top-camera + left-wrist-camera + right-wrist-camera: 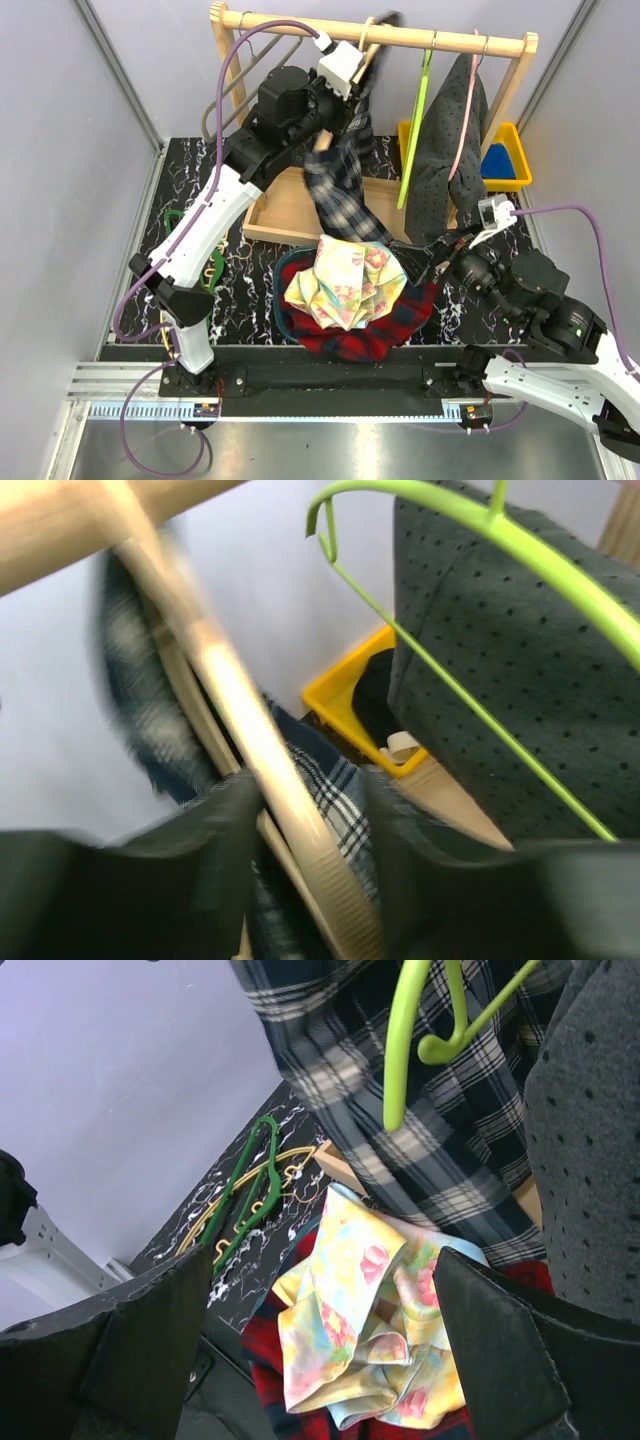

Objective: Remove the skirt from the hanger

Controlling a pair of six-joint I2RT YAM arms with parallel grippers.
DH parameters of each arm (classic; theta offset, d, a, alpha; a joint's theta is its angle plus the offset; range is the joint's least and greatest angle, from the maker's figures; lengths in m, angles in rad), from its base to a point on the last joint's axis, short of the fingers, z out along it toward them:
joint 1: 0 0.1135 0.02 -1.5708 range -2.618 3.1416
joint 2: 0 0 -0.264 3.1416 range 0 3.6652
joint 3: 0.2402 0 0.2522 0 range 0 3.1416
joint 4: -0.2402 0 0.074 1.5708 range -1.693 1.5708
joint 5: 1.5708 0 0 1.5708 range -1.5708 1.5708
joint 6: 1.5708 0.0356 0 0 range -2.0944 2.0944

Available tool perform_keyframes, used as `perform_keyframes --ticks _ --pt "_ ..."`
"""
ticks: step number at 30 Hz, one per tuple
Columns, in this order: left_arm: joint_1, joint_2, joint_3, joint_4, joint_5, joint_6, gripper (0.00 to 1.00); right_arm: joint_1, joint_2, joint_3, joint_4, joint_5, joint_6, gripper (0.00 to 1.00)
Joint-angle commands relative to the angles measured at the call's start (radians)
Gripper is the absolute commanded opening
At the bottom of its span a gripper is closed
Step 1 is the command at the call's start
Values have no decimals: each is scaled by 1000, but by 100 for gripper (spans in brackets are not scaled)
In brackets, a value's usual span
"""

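A dark plaid skirt [340, 190] hangs from a wooden hanger [368, 52] that is tilted at the wooden rack rail [290, 25]. My left gripper [350, 88] is up at the rail, shut on the hanger with skirt cloth beside it. In the blurred left wrist view the hanger [250, 750] and plaid skirt [335, 790] lie between my fingers, gripper [310, 850]. My right gripper [435, 250] is open and empty, low by the skirt's hem. Its wrist view shows the skirt [450, 1140] above the open gripper [320, 1340].
A lime hanger [415, 130] and a grey dotted garment [445, 150] hang on the rail to the right. A yellow bin [510, 165] and a wooden tray [270, 215] stand behind. A floral cloth [345, 280] lies on red plaid cloth [370, 335]. Green hangers [245, 1195] lie at the left.
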Motion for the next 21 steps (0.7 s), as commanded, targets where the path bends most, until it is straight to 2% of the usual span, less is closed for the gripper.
perform_keyframes --ticks 1,4,14,16,17,20,21 --pt "-7 -25 5 29 -77 76 22 2 27 29 50 31 -27 100" --pt "-12 -30 9 24 -90 97 15 1 29 28 60 39 -30 100" --pt "-12 -45 -15 18 -81 127 15 2 53 45 67 62 -56 100" --pt "-12 -45 -23 18 -60 125 22 2 44 39 67 71 -51 100" --pt "-12 -45 -27 18 -48 123 42 2 43 38 67 71 -50 100" --pt "-12 -32 -32 21 -8 116 54 4 36 38 69 80 -45 100" --pt "-12 -26 -29 24 -8 107 63 2 33 38 67 82 -43 100"
